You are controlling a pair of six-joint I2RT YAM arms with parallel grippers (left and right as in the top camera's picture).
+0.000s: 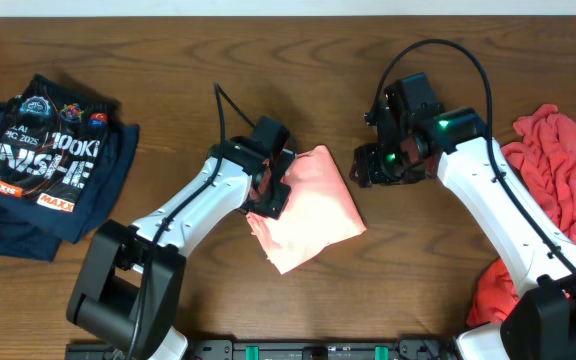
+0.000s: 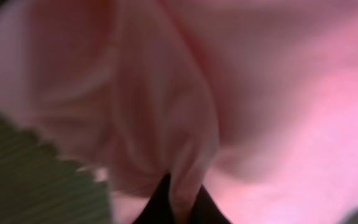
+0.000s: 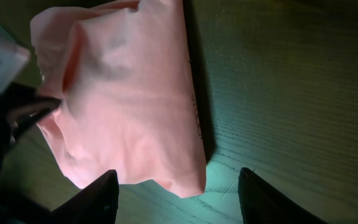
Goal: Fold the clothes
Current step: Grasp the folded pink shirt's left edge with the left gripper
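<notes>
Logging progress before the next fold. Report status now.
Left gripper shut on pink garment, edge pinched. Right gripper open beside it, holding nothing. Navy T-shirt folded at left, red clothes heaped at right; neither in the way.

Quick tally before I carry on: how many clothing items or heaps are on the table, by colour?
Pale pink folded cloth garment: 1
Navy printed fabric T-shirt pile: 1
Red crumpled cloth heap: 1
Total: 3

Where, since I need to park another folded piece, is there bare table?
Bare table: along the top edge above the pink garment, and between the navy shirts and the left arm. Crowded at the garment and the red pile on the right.
</notes>
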